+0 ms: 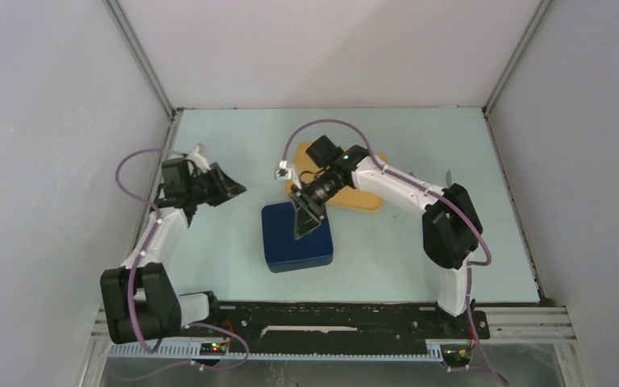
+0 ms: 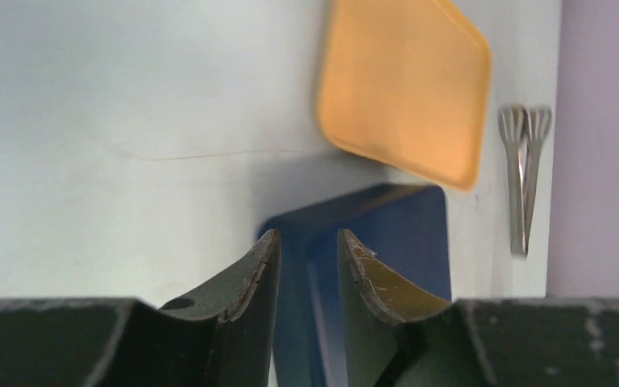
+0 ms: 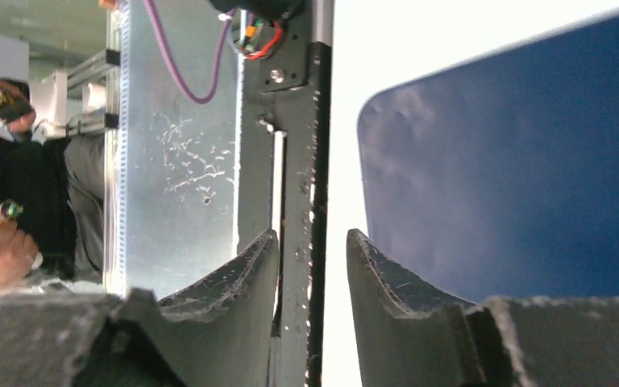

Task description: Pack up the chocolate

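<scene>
The dark blue square box [image 1: 284,246] lies shut in the middle of the table; its lid also shows in the left wrist view [image 2: 407,234] and the right wrist view [image 3: 516,177]. No chocolate pieces show in any view. The orange tray [image 1: 364,198] behind the box looks bare in the left wrist view [image 2: 403,89]. My right gripper [image 1: 307,223] hangs over the box's middle, open and empty [image 3: 313,235]. My left gripper [image 1: 234,189] is raised to the left of the box, pointing at it, open and empty [image 2: 306,238].
Metal tongs [image 1: 449,176] lie at the right by the wall, also seen in the left wrist view [image 2: 522,177]. The black and metal base rail [image 3: 294,121] runs along the table's near edge. White walls close in the left, back and right.
</scene>
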### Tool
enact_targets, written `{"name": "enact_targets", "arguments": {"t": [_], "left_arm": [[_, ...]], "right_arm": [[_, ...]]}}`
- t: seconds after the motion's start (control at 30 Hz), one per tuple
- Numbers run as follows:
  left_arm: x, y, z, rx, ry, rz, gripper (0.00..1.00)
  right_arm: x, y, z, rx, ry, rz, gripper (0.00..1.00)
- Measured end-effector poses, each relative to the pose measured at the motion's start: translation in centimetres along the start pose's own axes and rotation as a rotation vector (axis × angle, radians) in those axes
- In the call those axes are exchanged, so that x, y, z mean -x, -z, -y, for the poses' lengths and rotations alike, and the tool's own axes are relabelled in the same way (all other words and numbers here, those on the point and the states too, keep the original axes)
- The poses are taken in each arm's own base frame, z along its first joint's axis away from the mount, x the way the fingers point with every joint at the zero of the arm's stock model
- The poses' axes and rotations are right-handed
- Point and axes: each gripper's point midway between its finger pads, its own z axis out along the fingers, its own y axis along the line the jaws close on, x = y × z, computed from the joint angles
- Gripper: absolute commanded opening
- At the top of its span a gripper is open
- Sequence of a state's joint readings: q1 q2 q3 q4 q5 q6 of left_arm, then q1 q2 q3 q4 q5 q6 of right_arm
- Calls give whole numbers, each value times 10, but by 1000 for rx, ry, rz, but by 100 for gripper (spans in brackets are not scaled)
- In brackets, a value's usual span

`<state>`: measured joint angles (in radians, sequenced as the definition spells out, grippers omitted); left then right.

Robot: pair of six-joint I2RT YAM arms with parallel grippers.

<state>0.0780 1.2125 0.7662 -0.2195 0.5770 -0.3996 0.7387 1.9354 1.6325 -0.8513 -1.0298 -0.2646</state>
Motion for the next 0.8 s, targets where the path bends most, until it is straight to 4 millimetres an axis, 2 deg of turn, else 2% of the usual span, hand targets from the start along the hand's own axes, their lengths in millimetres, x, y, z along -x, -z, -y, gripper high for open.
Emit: {"name": "enact_targets", "arguments": {"t": [0.1, 0.2, 0.27, 0.4, 0.43, 0.5, 0.7, 0.8], "left_arm": [[8, 8, -45, 90, 156, 54, 36], [14, 22, -69, 144, 252, 112, 36], [18, 30, -73, 151, 270, 145, 36], [23, 40, -67, 139, 258, 205, 35], [24, 43, -65, 134, 252, 218, 36], [27, 45, -61, 126, 238, 238, 36], [30, 49, -58, 120, 226, 262, 36], [27, 50, -59, 122, 223, 268, 36]], "right_arm": [[3, -26, -17, 51, 43, -43, 37], [13, -52, -22, 108, 61, -59, 36], [13, -68, -12, 127, 29, -69, 34], [-9, -111, 33, 139, -114, -133, 32], [-12, -118, 28, 240, -203, -140, 32], [-10, -120, 25, 280, -242, -144, 33], [-6, -117, 19, 226, -201, -152, 36], [6, -106, 4, 206, -145, -138, 36]]}}
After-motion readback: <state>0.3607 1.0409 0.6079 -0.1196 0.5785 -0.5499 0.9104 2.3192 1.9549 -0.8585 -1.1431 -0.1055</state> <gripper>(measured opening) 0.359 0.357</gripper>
